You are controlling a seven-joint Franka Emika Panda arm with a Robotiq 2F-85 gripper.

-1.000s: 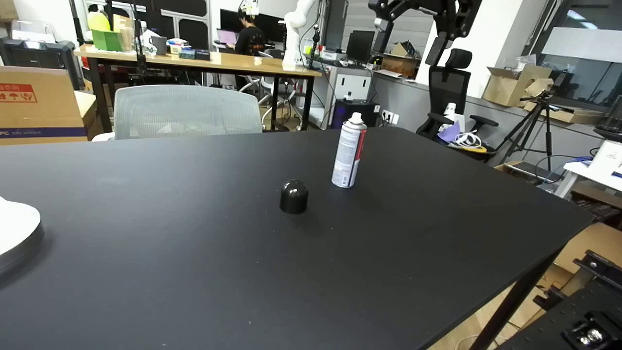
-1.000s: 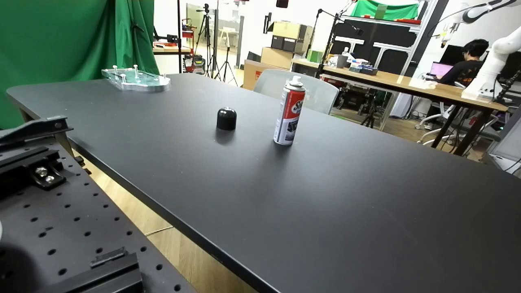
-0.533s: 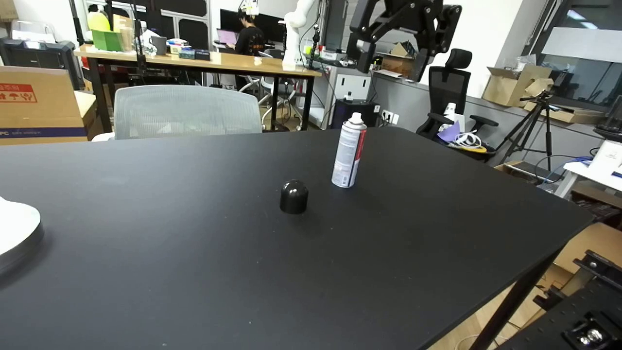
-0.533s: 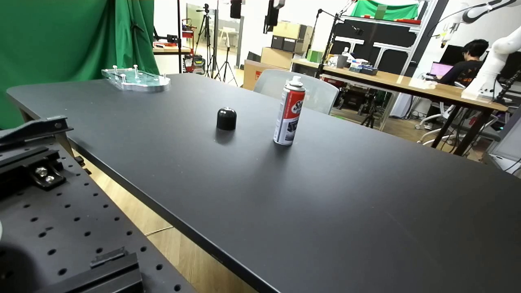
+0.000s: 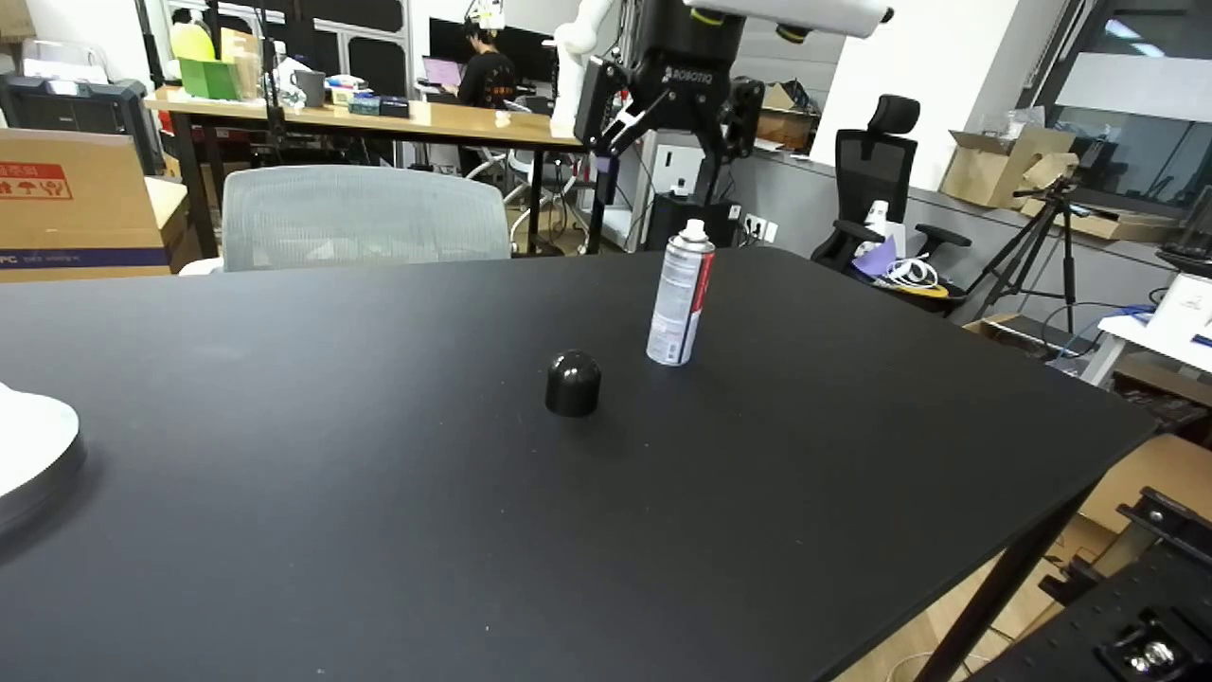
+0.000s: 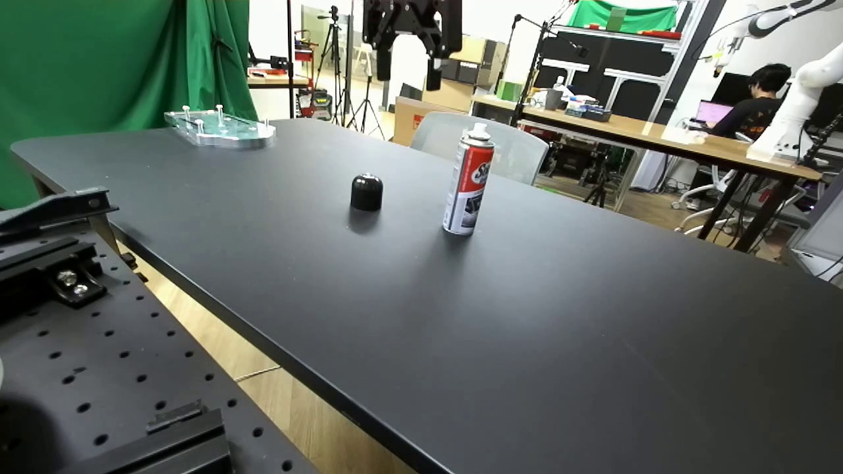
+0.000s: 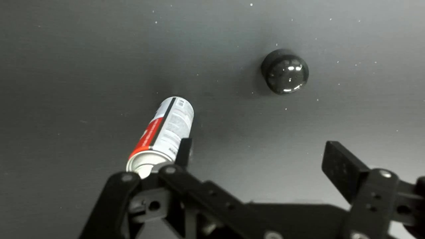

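two fingers (image 7: 342,169) stand wide apart with nothing between them, pointing down in the air over the tabletop (image 5: 312,530). nearest is the spray can (image 7: 162,132), upright, its white nozzle (image 5: 694,229) bare; in the wrist view one finger overlaps its upper end, yet in an exterior view the fingertips (image 6: 433,78) hang above and apart from it. the black cap (image 6: 366,192) sits dome up near the can, not touching it. the likeliest trouble from here would be a straight descent: the finger lined up with the can could clip the nozzle and tip that tall, narrow body, perhaps into the cap. the cap's glossy dome might also slip free if pinched too high. in an exterior view the arm (image 5: 814,13) shows at the top, a white section lying nearly level above the roughly vertical fingers; the rest is out of sight. beyond the tabletop's far edge stands a grey mesh chair (image 5: 365,218).
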